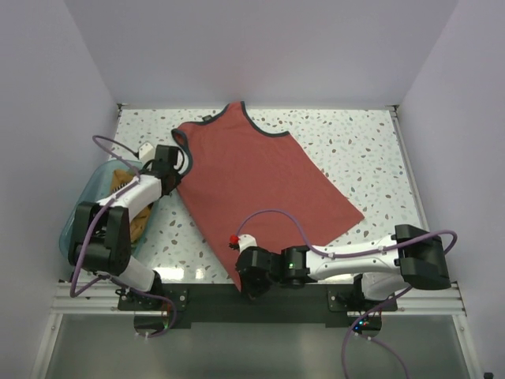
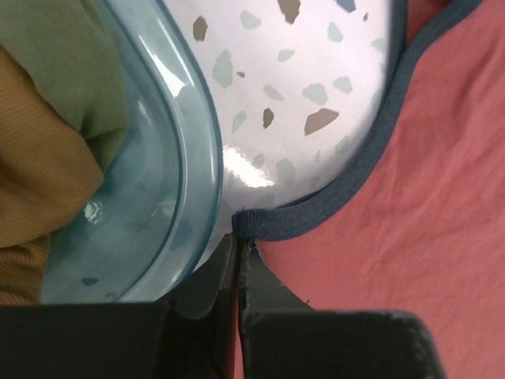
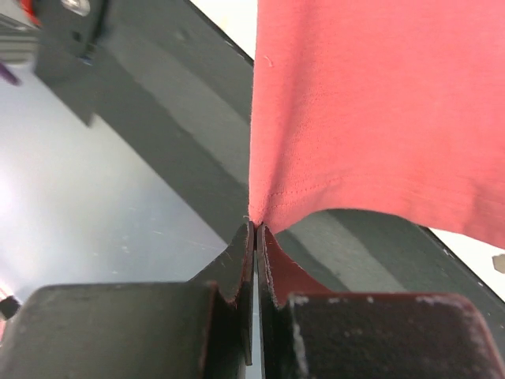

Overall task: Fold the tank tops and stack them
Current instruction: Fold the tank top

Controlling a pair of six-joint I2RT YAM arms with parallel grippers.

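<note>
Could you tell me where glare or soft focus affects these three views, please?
Top external: evenly lit and sharp across the rust-red tank top. Left wrist: a glare patch on the table beside the teal bin; the left gripper is dark and soft. Right wrist: the right gripper is blurred, the hem stitching clearer.

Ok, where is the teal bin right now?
In the top view the teal bin sits at the left edge of the table, holding mustard cloth; the rust-red tank top lies just to its right.
</note>
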